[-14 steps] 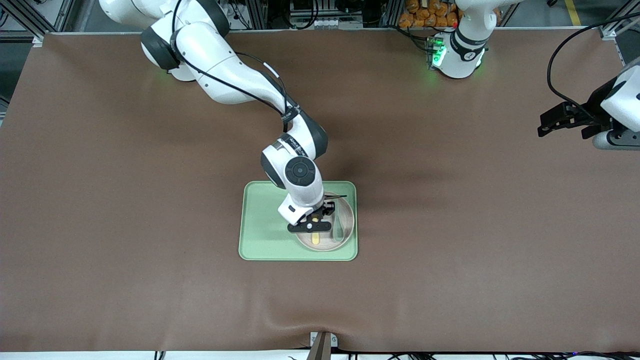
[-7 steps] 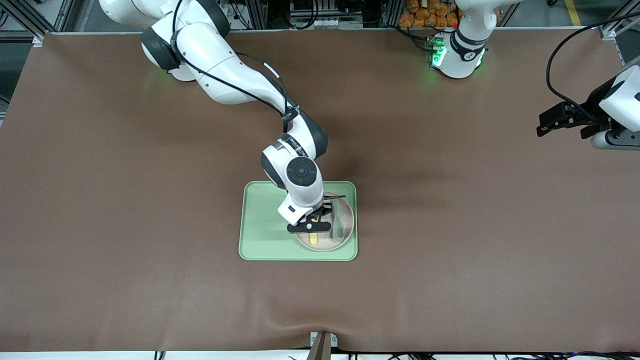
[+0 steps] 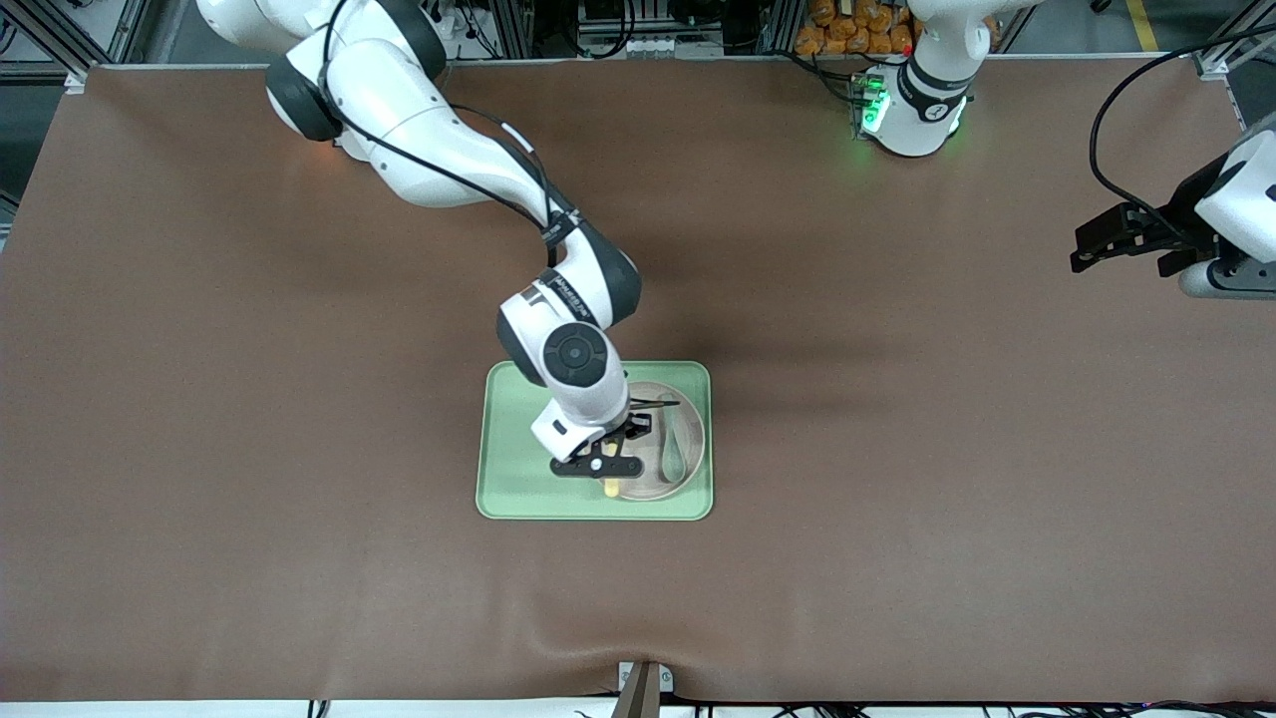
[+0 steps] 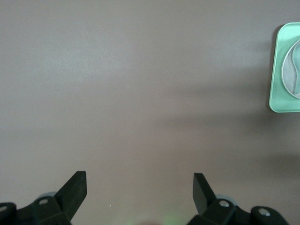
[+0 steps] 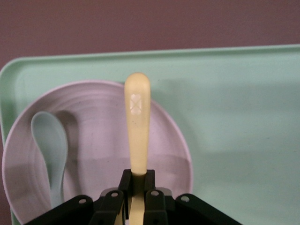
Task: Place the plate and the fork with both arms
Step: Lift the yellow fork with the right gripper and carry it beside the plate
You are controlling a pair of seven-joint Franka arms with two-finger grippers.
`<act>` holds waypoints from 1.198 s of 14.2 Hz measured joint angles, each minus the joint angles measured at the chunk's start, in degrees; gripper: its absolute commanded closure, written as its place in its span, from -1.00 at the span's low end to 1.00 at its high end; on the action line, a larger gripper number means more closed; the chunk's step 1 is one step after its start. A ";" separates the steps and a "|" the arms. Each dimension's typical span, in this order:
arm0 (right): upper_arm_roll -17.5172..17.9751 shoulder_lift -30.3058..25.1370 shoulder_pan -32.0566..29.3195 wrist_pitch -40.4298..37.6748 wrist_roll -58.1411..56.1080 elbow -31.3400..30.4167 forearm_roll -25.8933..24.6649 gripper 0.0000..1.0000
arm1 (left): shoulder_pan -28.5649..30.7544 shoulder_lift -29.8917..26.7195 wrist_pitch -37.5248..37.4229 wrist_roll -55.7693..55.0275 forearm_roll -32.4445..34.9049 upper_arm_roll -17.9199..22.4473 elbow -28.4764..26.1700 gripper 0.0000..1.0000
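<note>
The pale speckled plate (image 3: 688, 439) lies on the green tray (image 3: 513, 479), at the tray's end toward the left arm; it also shows in the right wrist view (image 5: 98, 140). My right gripper (image 3: 604, 467) is shut on the pale-yellow fork (image 5: 137, 126) and holds it up over the plate's rim, handle end showing in the front view (image 3: 610, 489). The fork's tines are hidden. My left gripper (image 3: 1097, 244) is open and empty, held up over bare table at the left arm's end; in its own view the fingers (image 4: 75, 187) stand wide apart.
A teal-green spoon (image 3: 671, 451) lies on the plate, also in the right wrist view (image 5: 51, 145). The tray's corner with the plate shows in the left wrist view (image 4: 286, 70). Brown mat (image 3: 897, 499) covers the table.
My right gripper has lifted the fork off the plate and moved it toward the right arm's end, over the plate's rim. The left arm has barely moved.
</note>
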 measured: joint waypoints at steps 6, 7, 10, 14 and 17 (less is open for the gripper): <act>0.86 -1.75 -6.77 -0.73 -4.68 -2.67 0.45 1.00 | 0.04 0.00 0.00 0.00 0.00 0.00 0.09 -1.00; 1.52 -2.39 -7.71 0.58 -4.92 -4.69 0.48 1.00 | 0.09 0.00 0.00 0.00 0.00 0.02 0.10 -1.00; 4.21 -6.02 -10.50 6.27 -5.48 -13.84 0.48 1.00 | 0.23 -0.01 0.00 0.00 0.00 0.15 0.18 -1.00; 5.04 -10.59 -10.98 13.37 -5.57 -24.93 0.48 1.00 | 0.31 0.01 0.01 0.00 0.00 0.29 0.15 -1.00; 5.27 -11.13 -10.97 20.11 -5.57 -30.90 0.47 1.00 | 0.29 0.22 0.05 0.00 0.01 0.30 0.08 -1.00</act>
